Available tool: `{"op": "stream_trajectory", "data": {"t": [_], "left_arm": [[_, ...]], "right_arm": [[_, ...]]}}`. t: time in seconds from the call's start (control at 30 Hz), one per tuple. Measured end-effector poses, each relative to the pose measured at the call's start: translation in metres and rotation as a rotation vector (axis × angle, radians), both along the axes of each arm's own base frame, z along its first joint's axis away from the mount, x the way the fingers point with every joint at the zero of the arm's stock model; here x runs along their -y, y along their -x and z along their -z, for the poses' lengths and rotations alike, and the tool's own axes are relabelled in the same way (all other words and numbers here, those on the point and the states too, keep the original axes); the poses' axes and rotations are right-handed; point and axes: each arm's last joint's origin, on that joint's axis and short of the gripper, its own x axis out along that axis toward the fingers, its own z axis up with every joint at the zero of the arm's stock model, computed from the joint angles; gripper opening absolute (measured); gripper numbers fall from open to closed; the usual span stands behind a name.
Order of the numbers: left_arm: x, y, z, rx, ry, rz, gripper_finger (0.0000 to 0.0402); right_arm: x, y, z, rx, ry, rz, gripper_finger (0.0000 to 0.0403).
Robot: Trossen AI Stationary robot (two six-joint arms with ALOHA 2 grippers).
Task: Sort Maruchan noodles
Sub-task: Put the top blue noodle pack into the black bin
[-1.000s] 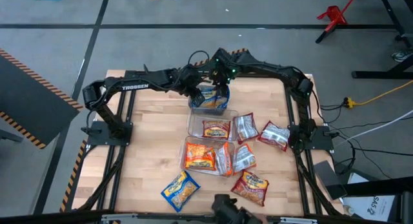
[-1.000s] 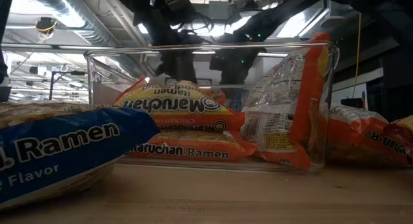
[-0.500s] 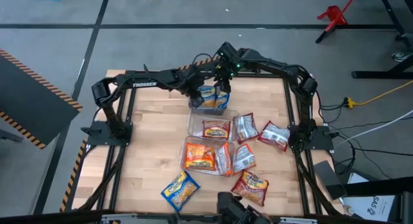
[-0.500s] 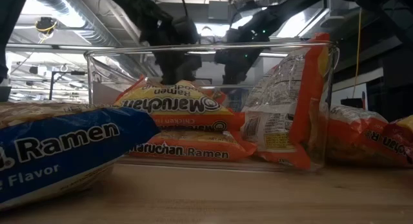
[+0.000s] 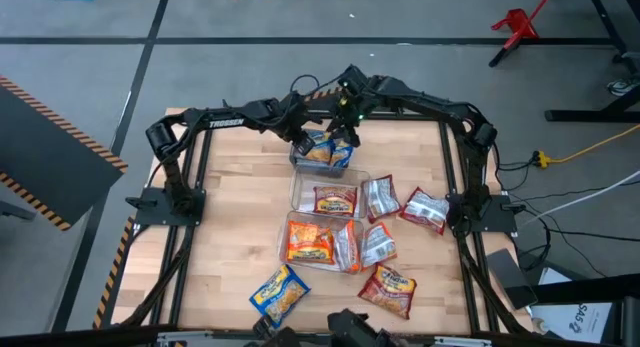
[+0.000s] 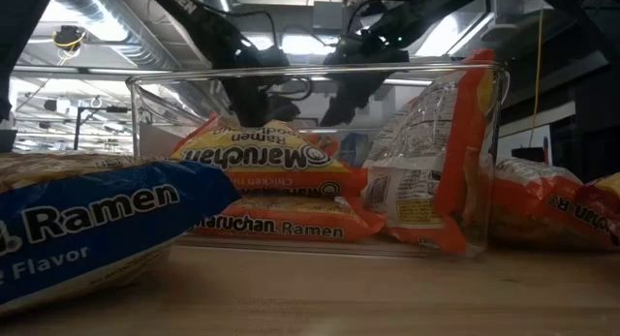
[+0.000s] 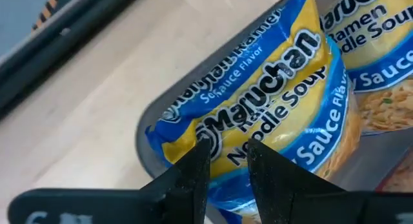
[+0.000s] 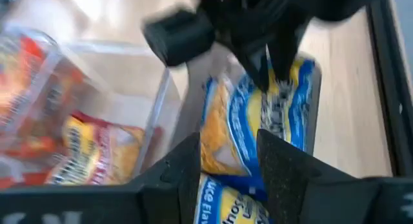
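Both grippers hang over the far clear bin (image 5: pixel 322 165), which holds blue-and-yellow Maruchan packets (image 5: pixel 318 150). My left gripper (image 5: pixel 305 139) is part open just over one of these packets (image 7: pixel 258 101), which lies tilted, face up, in the bin. My right gripper (image 5: pixel 345 137) is open; in its wrist view its fingers stand either side of that packet's lower end (image 8: pixel 226 143), and a second blue-and-yellow packet (image 8: pixel 219 198) lies below. The middle bin (image 5: pixel 297 192) holds a red-orange packet and the near bin (image 5: pixel 285 249) holds orange ones (image 6: pixel 271 157). My left gripper has nothing between its two fingers (image 8: pixel 268 72), coming from above and pointing down. It has no hold on the packet. The packet lies tilted, face up, inside the far bin. My right gripper: I cannot tell whether its fingers touch the packet.
Loose packets lie on the table: a blue-and-yellow one (image 5: pixel 279 292) near the front edge, a red one (image 5: pixel 389 290), and silver-and-red ones (image 5: pixel 425 209) (image 5: pixel 380 197) (image 5: pixel 378 244) right of the bins. Bare wood shows on the table's left half (image 5: pixel 230 197).
Both grippers have stayed over the far bin. The left arm's forearm has swung toward the table's far edge, and the right gripper has tipped. More of the blue-and-yellow packet's yellow face shows in the bin than a second ago.
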Motion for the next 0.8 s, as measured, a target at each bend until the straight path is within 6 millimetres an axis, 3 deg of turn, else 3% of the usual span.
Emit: {"op": "stream_trajectory", "data": {"t": [0.23, 0.37, 0.5, 0.63, 0.8], "left_arm": [[0.000, -0.006, 0.014, -0.010, 0.046, -0.007, 0.0096], [-0.001, -0.007, 0.019, -0.016, 0.054, -0.005, 0.0096], [0.002, -0.003, 0.005, 0.020, 0.049, -0.001, 0.0096], [0.005, 0.001, -0.013, 0.066, 0.019, 0.002, 0.0096], [0.009, 0.006, -0.032, 0.109, -0.002, -0.009, 0.0096]], "right_arm": [[-0.020, -0.012, 0.021, -0.118, 0.193, 0.029, 0.0138], [-0.022, -0.013, 0.028, -0.166, 0.263, 0.065, 0.0138], [-0.018, -0.008, 0.021, -0.138, 0.228, 0.084, 0.0138], [-0.018, -0.004, 0.000, -0.042, 0.224, 0.089, 0.0138], [-0.016, -0.011, 0.003, 0.024, 0.239, 0.112, 0.0138]]}}
